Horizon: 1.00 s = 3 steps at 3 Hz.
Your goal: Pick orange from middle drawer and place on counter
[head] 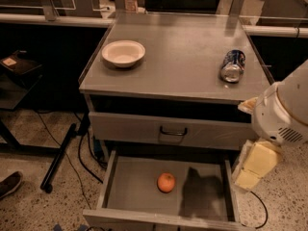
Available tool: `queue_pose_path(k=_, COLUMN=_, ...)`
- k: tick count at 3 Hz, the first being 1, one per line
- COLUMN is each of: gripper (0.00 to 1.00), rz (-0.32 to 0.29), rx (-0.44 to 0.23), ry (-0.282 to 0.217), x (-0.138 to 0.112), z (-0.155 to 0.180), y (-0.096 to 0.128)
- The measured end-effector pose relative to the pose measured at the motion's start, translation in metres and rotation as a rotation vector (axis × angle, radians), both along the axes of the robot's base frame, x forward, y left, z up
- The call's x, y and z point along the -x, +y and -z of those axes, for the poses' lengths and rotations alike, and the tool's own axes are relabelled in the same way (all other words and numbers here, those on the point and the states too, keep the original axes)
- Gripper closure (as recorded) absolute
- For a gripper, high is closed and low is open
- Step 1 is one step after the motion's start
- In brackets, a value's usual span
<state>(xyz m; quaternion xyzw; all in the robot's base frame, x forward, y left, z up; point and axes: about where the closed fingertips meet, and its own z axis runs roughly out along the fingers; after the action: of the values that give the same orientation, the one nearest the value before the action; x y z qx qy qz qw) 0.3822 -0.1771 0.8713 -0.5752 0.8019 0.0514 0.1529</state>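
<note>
The orange (166, 182) lies on the floor of the open middle drawer (130, 186), near its centre. The counter (183, 57) is the flat grey top of the cabinet above it. My gripper (251, 170) hangs from the white arm (284, 109) at the right of the cabinet. It is beside the drawer's right wall, level with the orange and well to the right of it. It holds nothing that I can see. Its shadow falls on the drawer floor next to the orange.
A white bowl (123, 53) stands on the counter's left side and a crushed blue-silver can (233, 65) lies at its right. A shut drawer front with a dark handle (173, 131) sits above the open drawer. Cables and a black stand leg (60, 158) lie on the floor at left.
</note>
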Motion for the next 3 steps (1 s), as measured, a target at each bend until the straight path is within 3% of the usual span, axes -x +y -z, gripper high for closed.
queue_pose_path(k=1, gripper=0.0, rz=0.0, rx=0.0, ry=-0.002, x=-0.001, z=-0.001, y=0.0)
queue_pose_path(k=2, gripper=0.0, rz=0.018, rx=-0.034, ry=0.03, x=-0.007, z=0.033, y=0.0)
queue_pose_path(k=3, gripper=0.0, rz=0.059, rx=-0.094, ry=0.069, x=-0.022, z=0.098, y=-0.002)
